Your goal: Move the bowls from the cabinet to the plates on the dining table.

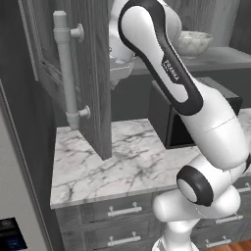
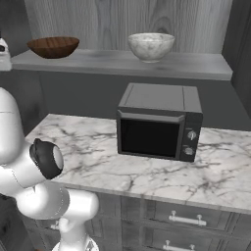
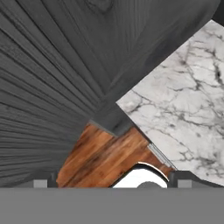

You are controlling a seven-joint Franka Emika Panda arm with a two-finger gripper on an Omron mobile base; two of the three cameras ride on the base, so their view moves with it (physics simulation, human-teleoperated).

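1. The cabinet stands open: its grey wood-grain door (image 1: 93, 73) swings out over the left part of the counter (image 1: 127, 162), edge-on in the left base view, with a long silver bar handle (image 1: 66, 68) running down its outer face.
2. Inside, a grey shelf (image 2: 122, 63) carries both bowls, well apart from each other.
3. The wooden bowl (image 2: 53, 47) sits toward the left end of the shelf — dark brown, shallow, upright.
4. The marble bowl (image 2: 151, 46) sits near the middle of the shelf, upright, white with grey veins; in the left base view it peeks out to the right of the arm (image 1: 195, 43).
5. A black microwave (image 2: 159, 122) stands on the marble counter (image 2: 88, 147) below the shelf, toward the back edge and almost under the marble bowl.
6. Drawers with silver handles (image 2: 186, 219) run along the counter's front edge.
7. The white arm (image 1: 171, 73) rises from the lower right of the left base view and reaches up toward the shelf opening, just beside the open door.
8. The gripper (image 3: 112, 184) is released — its two dark fingertips (image 3: 40, 181) stand wide apart at the bottom of the hand view, with nothing between them.
9. Past the fingertips, the hand view shows grey wood-grain panel (image 3: 57, 65), a corner of the marble counter (image 3: 183, 109) and brown wooden floor (image 3: 105, 162).
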